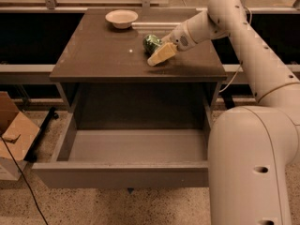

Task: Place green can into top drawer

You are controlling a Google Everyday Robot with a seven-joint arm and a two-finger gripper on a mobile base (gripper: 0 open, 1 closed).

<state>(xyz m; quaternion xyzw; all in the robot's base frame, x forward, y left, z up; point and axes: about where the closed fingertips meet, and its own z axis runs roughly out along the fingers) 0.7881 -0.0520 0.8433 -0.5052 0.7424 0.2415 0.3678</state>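
Note:
The green can (151, 43) lies on the dark cabinet top (103, 55), right of its middle. My gripper (157, 55) reaches in from the right on the white arm, its pale yellow fingers (161, 54) right against the can's near side. The can is partly hidden behind the fingers. The top drawer (126, 175) is pulled out wide below the cabinet top, and its grey inside holds nothing.
A pale round bowl (122, 18) stands at the back of the cabinet top. A cardboard box (14, 135) sits on the floor at the left with a black cable. My white base (253, 168) fills the right foreground beside the drawer.

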